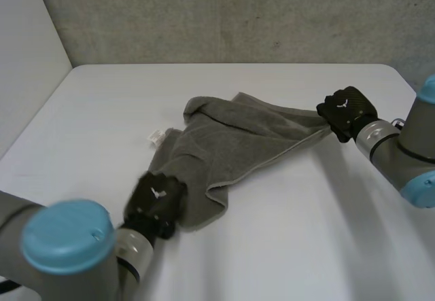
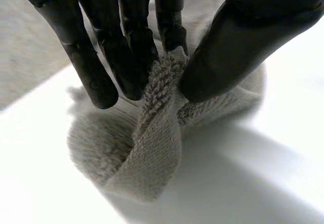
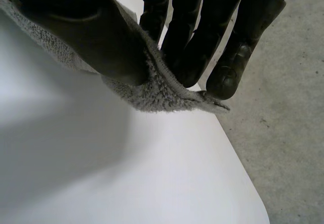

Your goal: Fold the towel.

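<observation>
White table (image 1: pixel 306 246), grey towel (image 1: pixel 231 145) crumpled mid-frame, stretched lower left to upper right. My left robot hand (image 1: pixel 155 202) pinches the lower-left corner, my right robot hand (image 1: pixel 346 113) pinches the upper-right end; the long axis runs between them.

White table (image 1: pixel 285 240) (rounded corners) before a rough grey concrete wall (image 1: pixel 238 15)

One towel (image 1: pixel 231 145), one table (image 1: pixel 285 246), two hands: left robot hand (image 1: pixel 155 202), right robot hand (image 1: pixel 346 113).
</observation>
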`<state>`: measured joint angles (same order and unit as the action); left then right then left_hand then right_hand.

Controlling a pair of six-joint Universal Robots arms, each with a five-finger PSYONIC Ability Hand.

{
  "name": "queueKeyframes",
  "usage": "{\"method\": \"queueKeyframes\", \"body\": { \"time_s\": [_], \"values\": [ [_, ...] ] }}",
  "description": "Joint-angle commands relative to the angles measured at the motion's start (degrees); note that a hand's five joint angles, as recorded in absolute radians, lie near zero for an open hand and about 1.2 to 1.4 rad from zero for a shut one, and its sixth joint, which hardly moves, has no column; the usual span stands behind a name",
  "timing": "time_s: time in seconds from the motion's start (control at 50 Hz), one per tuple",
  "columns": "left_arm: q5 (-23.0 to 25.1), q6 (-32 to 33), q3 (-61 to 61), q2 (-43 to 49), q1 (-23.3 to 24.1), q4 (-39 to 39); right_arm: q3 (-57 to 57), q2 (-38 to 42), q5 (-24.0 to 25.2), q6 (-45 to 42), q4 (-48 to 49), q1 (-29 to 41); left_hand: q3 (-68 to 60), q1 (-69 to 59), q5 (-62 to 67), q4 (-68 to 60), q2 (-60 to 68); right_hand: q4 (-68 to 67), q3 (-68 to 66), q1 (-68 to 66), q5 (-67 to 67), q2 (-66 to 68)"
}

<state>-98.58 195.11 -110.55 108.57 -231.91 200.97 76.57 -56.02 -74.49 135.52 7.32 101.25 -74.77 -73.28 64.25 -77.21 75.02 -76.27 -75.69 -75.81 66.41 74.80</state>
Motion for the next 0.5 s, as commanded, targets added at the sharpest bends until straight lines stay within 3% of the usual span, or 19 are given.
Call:
{"method": "queueKeyframes", "body": {
  "time_s": [0.02,0.06,0.16,0.28,0.38,0.5],
  "values": [
    [0.9,3.4,1.0,-12.6,-7.4,-2.3,-0.8,-8.9,0.6,0.5,-14.1,-1.1,-5.2,-6.7,5.8,-2.8,5.0,-3.7,-4.3,-4.2,3.6,5.2],
    [2.1,3.5,1.7,-15.2,-9.5,-3.0,-1.3,-10.6,0.7,0.5,-17.5,-2.0,-5.2,-6.7,5.8,-2.8,5.0,-3.7,-4.3,-4.2,3.6,5.2],
    [10.6,3.1,5.0,-23.2,-17.0,-8.0,-4.2,-15.4,1.0,1.3,-27.1,-5.4,-5.2,-6.7,5.8,-2.8,5.0,-3.7,-4.3,-4.2,3.6,5.2],
    [14.1,2.9,5.6,-24.3,-21.3,-9.8,-7.0,-18.8,5.2,2.6,-35.2,-9.8,-5.2,-6.7,5.8,-2.8,5.0,-3.7,-4.3,-4.2,3.6,5.2],
    [14.8,3.1,4.8,-21.0,-23.0,-9.5,-6.1,-17.7,6.7,2.0,-36.0,-10.8,-5.2,-6.7,5.8,-2.8,5.0,-3.7,-4.3,-4.2,3.6,5.2],
    [14.5,3.5,7.8,-8.8,-23.2,-8.0,-6.2,-11.2,6.6,-1.3,-36.1,-10.1,-5.2,-6.7,5.8,-2.8,5.0,-3.7,-4.3,-4.2,3.6,5.2]
  ]
}}
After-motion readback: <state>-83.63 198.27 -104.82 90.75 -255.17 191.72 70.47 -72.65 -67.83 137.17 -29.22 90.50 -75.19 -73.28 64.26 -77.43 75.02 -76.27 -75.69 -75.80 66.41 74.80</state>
